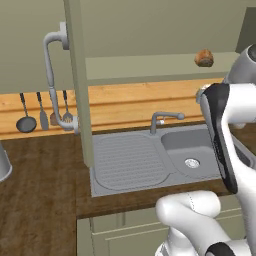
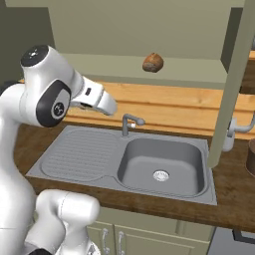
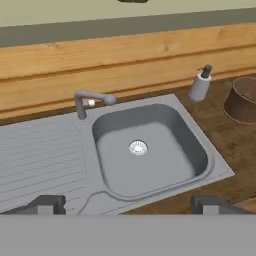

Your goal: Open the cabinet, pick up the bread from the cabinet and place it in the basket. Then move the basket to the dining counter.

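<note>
The cabinet door stands swung open, edge-on, with its curved grey bar handle on the left side. The bread, a small orange-brown lump, lies on the open cabinet shelf above the sink and also shows in the right base view. The brown basket stands on the counter right of the sink, beside the soap bottle. My gripper hangs open over the sink basin, below the shelf, with nothing between its fingertips. The dining counter is out of view.
A grey faucet rises at the back of the sink, with a ribbed drainboard to its left. Utensils hang on the wooden wall strip. A grey pot stands far left. The open door juts out over the counter.
</note>
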